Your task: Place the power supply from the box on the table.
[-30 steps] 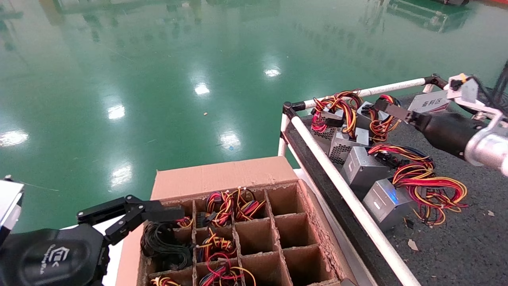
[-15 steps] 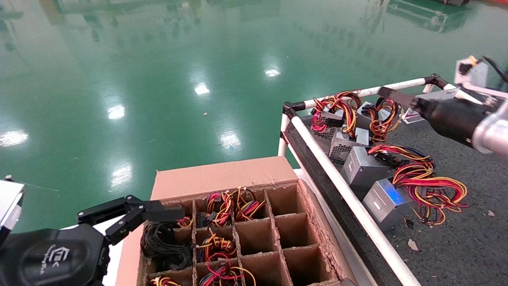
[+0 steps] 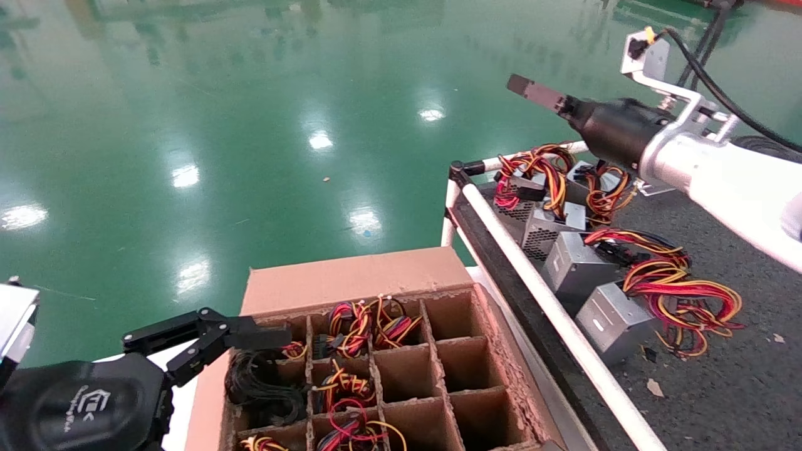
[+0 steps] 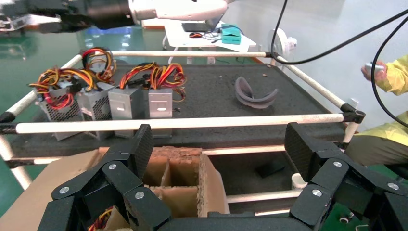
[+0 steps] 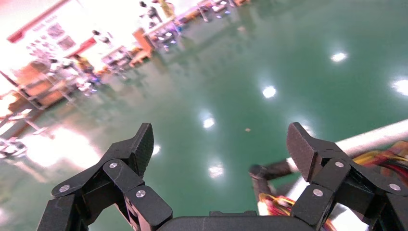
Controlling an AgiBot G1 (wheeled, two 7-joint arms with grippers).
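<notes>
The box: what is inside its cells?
In the box, left and middle cells hold wire bundles in red, yellow and black; right cells look empty. Any metal cases under the wires are covered and cannot be seen.

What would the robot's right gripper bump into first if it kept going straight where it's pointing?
Probably nothing soon. The right gripper is open, raised above the table's far corner, aimed out over the green floor. Its way looks free, though depth is hard to judge.
</notes>
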